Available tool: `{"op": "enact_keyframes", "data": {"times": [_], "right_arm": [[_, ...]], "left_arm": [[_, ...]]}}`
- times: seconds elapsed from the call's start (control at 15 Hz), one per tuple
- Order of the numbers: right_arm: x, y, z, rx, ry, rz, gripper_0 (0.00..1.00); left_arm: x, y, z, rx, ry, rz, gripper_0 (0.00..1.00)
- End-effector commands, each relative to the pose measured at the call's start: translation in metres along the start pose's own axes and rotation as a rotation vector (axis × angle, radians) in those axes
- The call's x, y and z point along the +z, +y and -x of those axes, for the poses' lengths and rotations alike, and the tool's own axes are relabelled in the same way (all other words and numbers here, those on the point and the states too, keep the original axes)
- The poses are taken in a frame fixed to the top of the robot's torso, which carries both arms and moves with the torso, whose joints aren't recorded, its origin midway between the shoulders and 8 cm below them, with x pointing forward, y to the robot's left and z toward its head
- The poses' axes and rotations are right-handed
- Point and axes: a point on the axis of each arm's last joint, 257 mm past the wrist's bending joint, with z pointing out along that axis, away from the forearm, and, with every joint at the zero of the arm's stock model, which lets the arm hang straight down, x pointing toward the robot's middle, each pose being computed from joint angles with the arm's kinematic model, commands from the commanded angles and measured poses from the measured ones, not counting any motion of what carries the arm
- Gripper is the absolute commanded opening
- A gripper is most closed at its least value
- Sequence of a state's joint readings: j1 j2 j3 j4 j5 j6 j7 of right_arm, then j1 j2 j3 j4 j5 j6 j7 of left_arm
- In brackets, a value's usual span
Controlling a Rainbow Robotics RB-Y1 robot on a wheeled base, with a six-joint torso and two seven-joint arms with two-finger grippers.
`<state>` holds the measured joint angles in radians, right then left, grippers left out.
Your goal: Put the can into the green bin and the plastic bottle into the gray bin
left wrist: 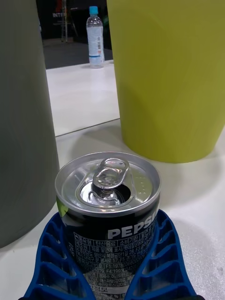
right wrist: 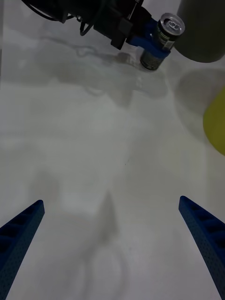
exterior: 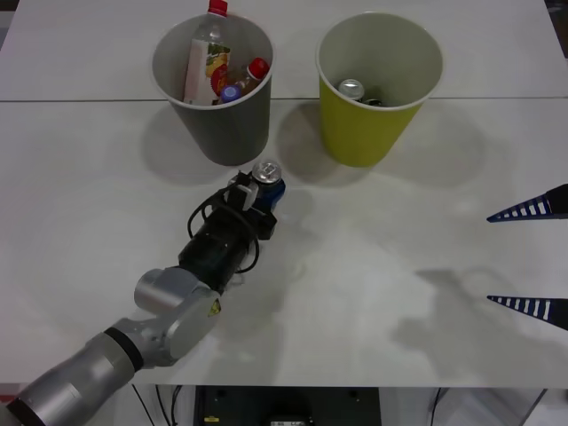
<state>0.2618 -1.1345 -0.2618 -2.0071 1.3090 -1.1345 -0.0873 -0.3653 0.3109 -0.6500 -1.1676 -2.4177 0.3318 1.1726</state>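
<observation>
My left gripper is shut on the can, a small dark Pepsi can with a silver pull-tab top. The can is upright, in front of the gap between the two bins and close to the gray bin. Seen from the left wrist, blue fingers hug the can, with the gray bin and the green bin just beyond. A red-capped plastic bottle and a smaller one stand inside the gray bin. Another can lies in the green bin. My right gripper waits open at the table's right edge.
In the right wrist view, my right gripper is over bare white table, with the left gripper and the can farther off. A blue-capped bottle stands on a far table behind the bins.
</observation>
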Motion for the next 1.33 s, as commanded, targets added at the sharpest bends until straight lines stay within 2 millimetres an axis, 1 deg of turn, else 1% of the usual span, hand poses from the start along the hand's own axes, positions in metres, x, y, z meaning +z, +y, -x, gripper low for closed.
{"op": "enact_keyframes", "data": {"times": [0.07,0.33,0.47,0.53,0.73,0.87,1.0,1.07,1.2,1.27,1.33], "right_arm": [[0.000,0.000,0.000,0.000,0.000,0.000,1.00],[0.000,0.000,0.000,0.000,0.000,0.000,1.00],[0.000,0.000,0.000,0.000,0.000,0.000,1.00],[0.000,0.000,0.000,0.000,0.000,0.000,1.00],[0.000,0.000,0.000,0.000,0.000,0.000,1.00],[0.000,0.000,0.000,0.000,0.000,0.000,1.00],[0.000,0.000,0.000,0.000,0.000,0.000,1.00],[0.000,0.000,0.000,0.000,0.000,0.000,1.00],[0.000,0.000,0.000,0.000,0.000,0.000,1.00],[0.000,0.000,0.000,0.000,0.000,0.000,1.00],[0.000,0.000,0.000,0.000,0.000,0.000,1.00]], "left_arm": [[-0.013,0.004,0.003,0.055,0.063,-0.073,0.00],[-0.040,0.011,0.000,0.188,0.221,-0.206,0.00],[-0.055,0.019,0.004,0.252,0.309,-0.260,0.00],[-0.060,0.023,0.006,0.273,0.333,-0.270,0.00],[-0.079,0.041,0.013,0.342,0.439,-0.300,0.00],[-0.095,0.055,0.023,0.382,0.520,-0.310,0.00],[-0.107,0.067,0.041,0.380,0.581,-0.303,0.00],[-0.111,0.072,0.048,0.352,0.598,-0.304,0.00],[-0.121,0.076,0.065,0.298,0.632,-0.327,0.00],[-0.130,0.075,0.076,0.279,0.654,-0.354,0.00],[-0.136,0.074,0.081,0.276,0.679,-0.377,0.00]]}}
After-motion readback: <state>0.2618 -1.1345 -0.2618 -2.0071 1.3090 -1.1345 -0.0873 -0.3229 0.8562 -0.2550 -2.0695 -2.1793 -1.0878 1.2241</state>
